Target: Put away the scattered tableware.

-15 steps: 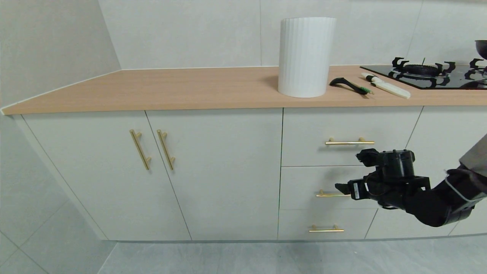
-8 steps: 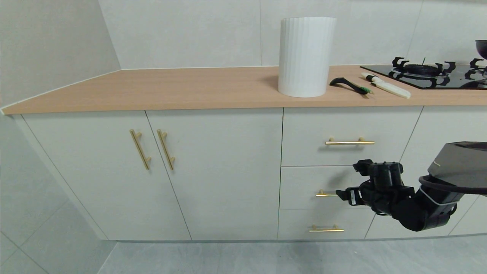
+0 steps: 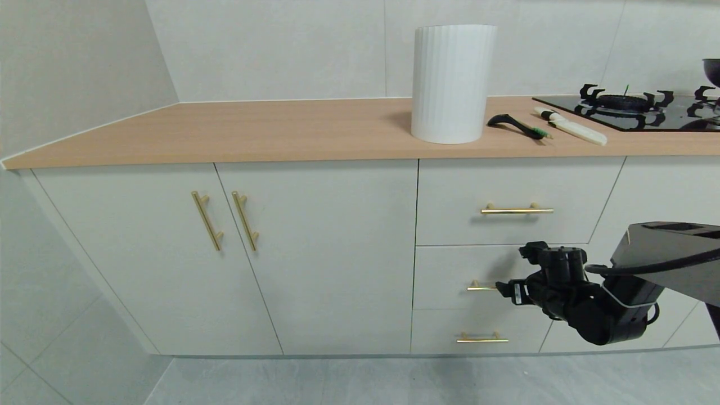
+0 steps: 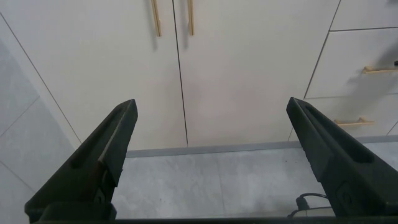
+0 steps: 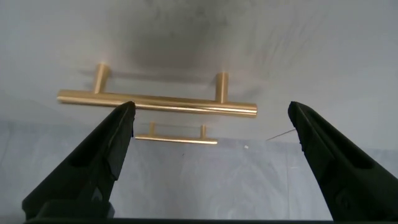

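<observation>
Right tool [image 3: 504,289] just beside middle drawer handle [image 3: 481,288]

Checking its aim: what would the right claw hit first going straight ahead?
Probably the middle drawer's gold handle, which sits framed by the open right claw; the remaining gap is hard to judge.

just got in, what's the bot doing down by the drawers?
Right claw, open, is lined up on the handle of the middle drawer, not closed on it; the drawer is shut. The black utensil and white knife lie on the counter beside the white canister. Left claw hangs open, low before the cabinet doors.
</observation>
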